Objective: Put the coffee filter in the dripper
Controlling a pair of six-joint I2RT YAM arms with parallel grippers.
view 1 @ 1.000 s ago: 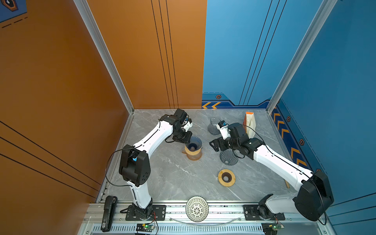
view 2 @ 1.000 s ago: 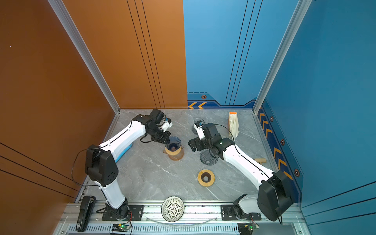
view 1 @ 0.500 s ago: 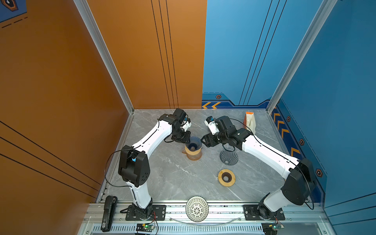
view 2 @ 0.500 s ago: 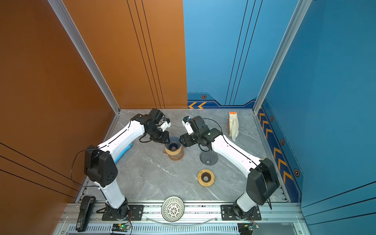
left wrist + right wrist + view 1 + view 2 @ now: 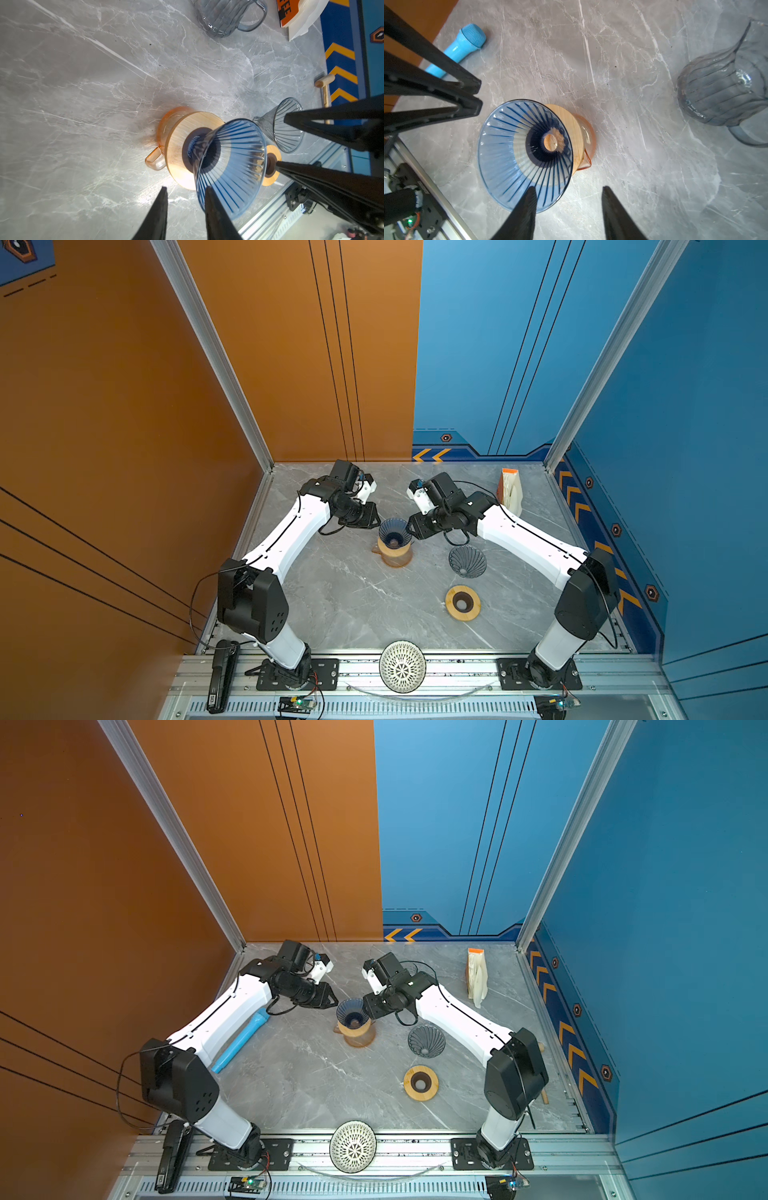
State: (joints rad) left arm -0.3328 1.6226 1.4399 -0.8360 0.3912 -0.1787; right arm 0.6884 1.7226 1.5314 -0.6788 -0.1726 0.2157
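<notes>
Two shifts: swung right end effector [image 5: 569, 187] across astride the dripper [image 5: 512, 149] rim, half spread; eased left end effector [image 5: 186, 187] narrowly apart. Leaves filter pack [image 5: 511, 493] untouched.

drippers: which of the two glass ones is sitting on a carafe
The blue dripper, seated through a wooden collar on the amber carafe. The grey dripper lies directly on the table, apart from a loose wooden ring.

Dripper [image 5: 508, 145] glossy ribbed blue glass; collar [image 5: 572, 133] matt wood; table [image 5: 633, 104] smooth marble.
</notes>
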